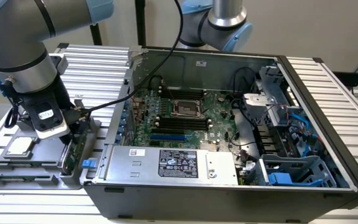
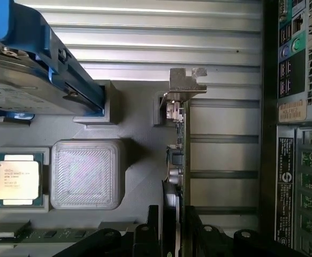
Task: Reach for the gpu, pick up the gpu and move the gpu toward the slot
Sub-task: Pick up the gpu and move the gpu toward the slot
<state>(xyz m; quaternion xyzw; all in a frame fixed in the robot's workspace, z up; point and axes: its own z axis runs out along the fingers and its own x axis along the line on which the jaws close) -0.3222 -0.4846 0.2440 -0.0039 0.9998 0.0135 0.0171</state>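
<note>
while the gpu (image 2: 181,152) stands on edge in the grey tray (image 1: 17,179), just beside the open computer case (image 1: 228,198) on the exterior view's left, the gripper (image 2: 174,235) sits low over the card's near end. clamped or loose, cannot tell.

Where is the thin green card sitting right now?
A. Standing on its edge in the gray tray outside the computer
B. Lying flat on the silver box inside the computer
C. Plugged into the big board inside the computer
A: the gpu stands on edge in a slot of the gray tray, outside the computer case, with the tool right at it.
</note>
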